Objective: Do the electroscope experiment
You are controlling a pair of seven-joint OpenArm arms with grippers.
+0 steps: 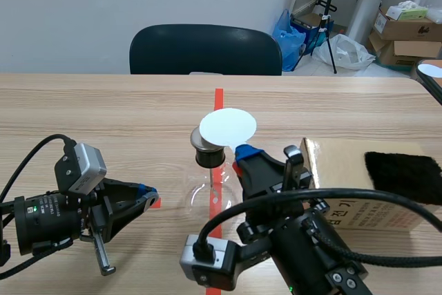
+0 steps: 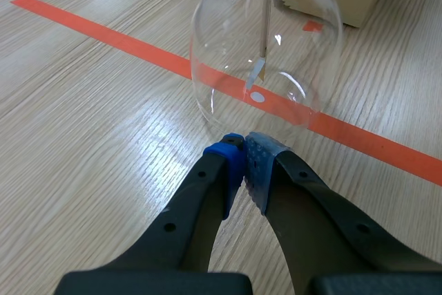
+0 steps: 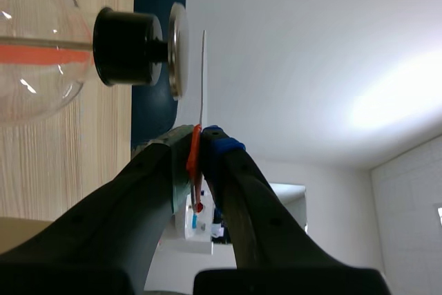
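The electroscope is a clear glass flask (image 1: 207, 198) with a black stopper (image 1: 210, 155) and a metal top plate (image 1: 201, 140), standing on the red tape line. My right gripper (image 1: 243, 157) is shut on the red handle (image 3: 195, 165) of a thin white disc (image 1: 228, 127), which hangs just over the metal plate (image 3: 177, 50). Seen edge-on in the right wrist view, the white disc (image 3: 203, 77) stands a small gap away from that plate. My left gripper (image 2: 245, 159) is shut on nothing, low on the table, its tips close to the flask (image 2: 266, 53). A rod with a foil leaf (image 2: 258, 68) hangs inside.
A cardboard box (image 1: 359, 205) stands to the right of the flask, with a black fur cloth (image 1: 402, 174) lying on top. A dark chair (image 1: 205, 50) is behind the table's far edge. Bare wood lies at the far and left sides.
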